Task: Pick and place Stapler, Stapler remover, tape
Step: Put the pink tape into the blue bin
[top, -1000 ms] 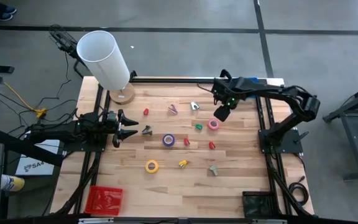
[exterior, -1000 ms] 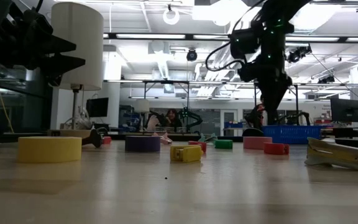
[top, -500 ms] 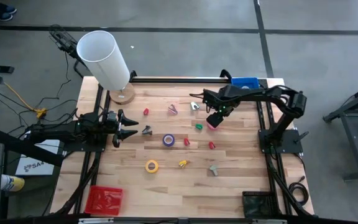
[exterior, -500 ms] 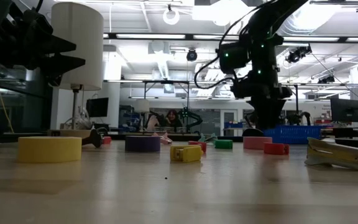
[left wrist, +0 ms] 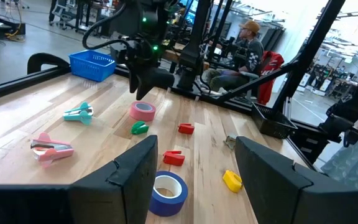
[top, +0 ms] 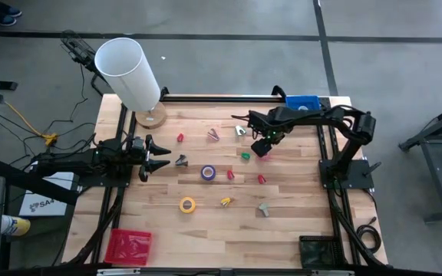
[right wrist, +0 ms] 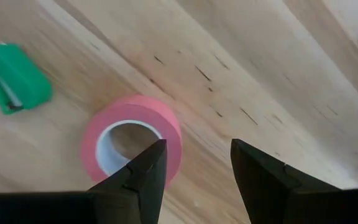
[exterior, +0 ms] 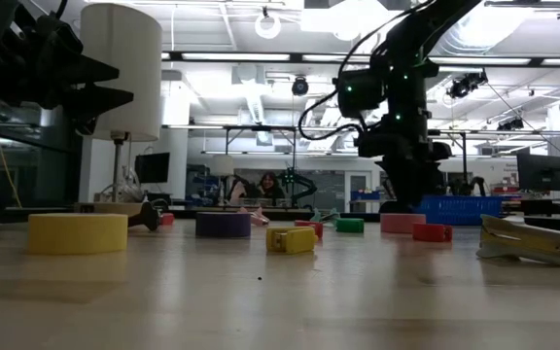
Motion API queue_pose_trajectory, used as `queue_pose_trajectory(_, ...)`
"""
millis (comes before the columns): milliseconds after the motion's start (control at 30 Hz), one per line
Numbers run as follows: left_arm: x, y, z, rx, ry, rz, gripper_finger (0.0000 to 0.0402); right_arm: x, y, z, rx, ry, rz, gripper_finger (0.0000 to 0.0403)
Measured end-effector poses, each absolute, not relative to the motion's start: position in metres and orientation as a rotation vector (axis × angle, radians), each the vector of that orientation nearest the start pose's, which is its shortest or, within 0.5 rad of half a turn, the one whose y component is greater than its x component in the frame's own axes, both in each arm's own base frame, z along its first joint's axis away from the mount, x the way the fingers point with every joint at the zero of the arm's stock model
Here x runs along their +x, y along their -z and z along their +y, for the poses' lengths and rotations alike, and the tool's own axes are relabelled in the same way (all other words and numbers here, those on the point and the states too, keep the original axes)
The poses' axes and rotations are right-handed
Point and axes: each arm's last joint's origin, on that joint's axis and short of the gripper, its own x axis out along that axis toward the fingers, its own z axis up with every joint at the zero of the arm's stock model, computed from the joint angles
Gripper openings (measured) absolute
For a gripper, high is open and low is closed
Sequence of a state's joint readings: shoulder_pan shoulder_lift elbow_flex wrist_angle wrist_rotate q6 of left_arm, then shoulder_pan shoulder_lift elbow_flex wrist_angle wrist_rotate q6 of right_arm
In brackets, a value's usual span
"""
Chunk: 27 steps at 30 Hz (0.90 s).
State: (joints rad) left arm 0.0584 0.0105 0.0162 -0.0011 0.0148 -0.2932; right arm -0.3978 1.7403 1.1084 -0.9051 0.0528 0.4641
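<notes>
The pink tape [right wrist: 166, 124] lies flat on the wooden table, next to a green stapler remover [right wrist: 14, 78]. My right gripper [right wrist: 196, 155] hangs open just above the roll, pointing down, and hides most of it in the high view [top: 263, 146]. A purple tape [top: 208, 172] and a yellow tape [top: 187, 205] lie flat mid-table. Small staplers, pink [top: 213, 135], teal [top: 240, 130] and grey [top: 264, 208], and red removers [top: 261, 179] are scattered around. My left gripper [top: 159, 157] waits open at the table's left side, pointing level.
A lamp with a white shade [top: 129, 73] stands at the far left corner. A blue basket [top: 302, 101] sits at the far right, a red basket [top: 129, 245] at the near left, a black one [top: 317, 249] at the near right. A person sits beyond the table [left wrist: 250, 43].
My right gripper has come down and toward the table's left, ending over the pink tape, and has rolled a little about its own axis. Its arm has swung off the blue basket, which now shows. Nothing on the table has moved.
</notes>
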Motion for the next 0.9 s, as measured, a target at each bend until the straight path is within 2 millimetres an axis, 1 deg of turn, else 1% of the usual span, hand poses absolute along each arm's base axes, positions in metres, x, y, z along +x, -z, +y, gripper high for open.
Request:
queue_pose_trajectory(167,0.097,-0.168,0.005,-0.293,-0.043,-0.010,0.0213,0.283,-0.157,-0.114,0.625,0.697,1.463,0.0170)
queue_pose_trajectory(333,0.097,-0.168,0.005,-0.293,-0.043,-0.011,0.0213,0.284,-0.155,-0.115,0.623,0.701,1.460,0.0170)
queue_pose_trajectory(500,0.097,-0.168,0.005,-0.293,-0.043,-0.011,0.0213,0.284,-0.155,-0.116,0.609,0.685,1.466,0.0170)
queue_pose_trajectory(667,0.097,-0.168,0.005,-0.293,-0.042,-0.011,0.0213,0.279,-0.143,-0.113,0.651,0.646,1.470,0.0170)
queue_pose_trajectory(767,0.097,-0.168,0.005,-0.293,-0.043,-0.010,0.0213,0.277,-0.141,-0.112,0.659,0.648,1.480,0.0169)
queue_pose_trajectory(900,0.097,-0.168,0.005,-0.293,-0.042,-0.011,0.0213,0.276,-0.140,-0.112,0.657,0.646,1.486,0.0157)
